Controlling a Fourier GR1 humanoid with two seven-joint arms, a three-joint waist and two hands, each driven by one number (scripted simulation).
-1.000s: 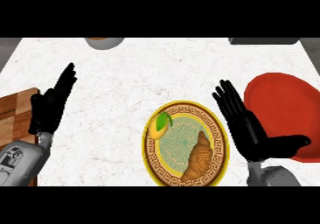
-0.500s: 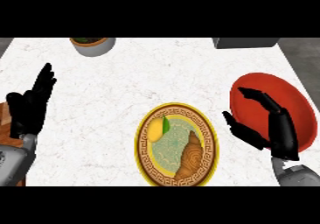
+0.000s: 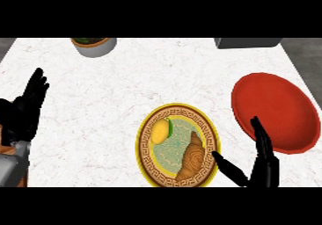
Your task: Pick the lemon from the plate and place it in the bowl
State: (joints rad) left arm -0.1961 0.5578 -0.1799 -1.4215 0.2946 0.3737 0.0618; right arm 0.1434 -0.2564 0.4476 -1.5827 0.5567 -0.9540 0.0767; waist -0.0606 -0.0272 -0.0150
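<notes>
right hand (image 3: 257, 165) open and holding nothing beside the plate (image 3: 178, 178); lemon (image 3: 161, 130) sits at the far rim, so a reach across risks nudging the croissant (image 3: 192, 158) or rolling the lemon off, short of the red bowl (image 3: 275, 112).

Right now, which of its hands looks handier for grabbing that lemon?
The right hand, I'd guess: it is open beside the plate holding the lemon, next to the red bowl. The left hand rests far across the counter.

Black left hand (image 3: 24, 110) on grey forearm, black right hand (image 3: 262, 165), slender fingers (image 3: 260, 134)
</notes>
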